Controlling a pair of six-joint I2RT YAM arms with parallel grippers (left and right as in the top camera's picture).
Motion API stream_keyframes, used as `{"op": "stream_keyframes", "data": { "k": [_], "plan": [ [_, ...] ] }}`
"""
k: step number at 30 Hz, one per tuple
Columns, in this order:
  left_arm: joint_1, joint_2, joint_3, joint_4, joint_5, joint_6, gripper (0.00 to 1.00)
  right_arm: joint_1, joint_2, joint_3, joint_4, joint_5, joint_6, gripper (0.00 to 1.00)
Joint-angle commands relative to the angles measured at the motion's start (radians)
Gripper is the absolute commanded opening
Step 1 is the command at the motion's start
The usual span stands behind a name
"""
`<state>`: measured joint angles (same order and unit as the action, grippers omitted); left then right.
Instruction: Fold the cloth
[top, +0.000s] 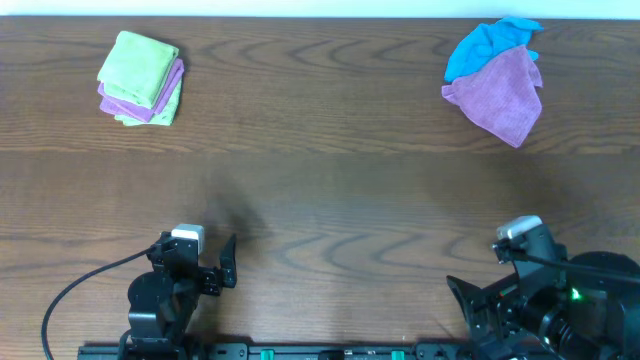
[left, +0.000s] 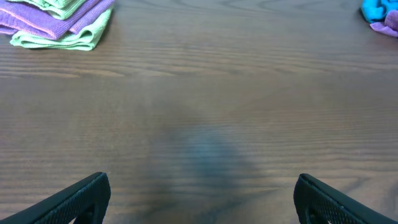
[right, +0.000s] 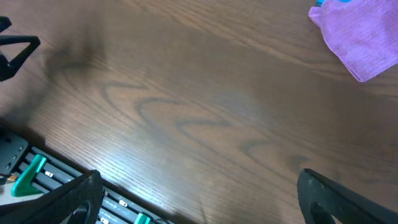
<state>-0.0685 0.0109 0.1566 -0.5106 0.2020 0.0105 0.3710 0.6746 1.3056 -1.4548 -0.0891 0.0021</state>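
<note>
Two pincers hung released and empty over the near side of the brown wooden surface (top: 320, 170): left pincer (left: 202, 182), right pincer (right: 199, 176). Far left, the lime-green soft microfiber cloth (top: 138, 68) lay folded atop a stack of folded cloths (top: 150, 108). Far right lay a crumpled purple cloth (top: 505, 95) and a bright blue cloth (top: 490, 42).

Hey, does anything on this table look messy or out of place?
Yes: at far right the purple cloth and blue cloth lie crumpled in an overlapping heap, unlike the neatly folded stack far left.
</note>
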Motion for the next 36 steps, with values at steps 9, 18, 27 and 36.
{"op": "stream_keyframes", "data": {
  "k": [9,18,27,36],
  "plan": [
    [-0.003,-0.007,-0.016,0.003,-0.011,-0.007,0.95,0.009,-0.001,-0.002,-0.002,0.007,-0.011,0.99],
    [-0.003,-0.007,-0.016,0.003,-0.011,-0.007,0.95,0.009,-0.001,-0.002,-0.001,0.013,-0.018,0.99],
    [-0.003,-0.007,-0.016,0.003,-0.011,-0.007,0.95,-0.153,-0.073,-0.004,-0.002,0.153,-0.086,0.99],
    [-0.003,-0.007,-0.016,0.003,-0.011,-0.007,0.95,-0.222,-0.340,-0.262,0.332,0.151,-0.108,0.99]
  ]
}}
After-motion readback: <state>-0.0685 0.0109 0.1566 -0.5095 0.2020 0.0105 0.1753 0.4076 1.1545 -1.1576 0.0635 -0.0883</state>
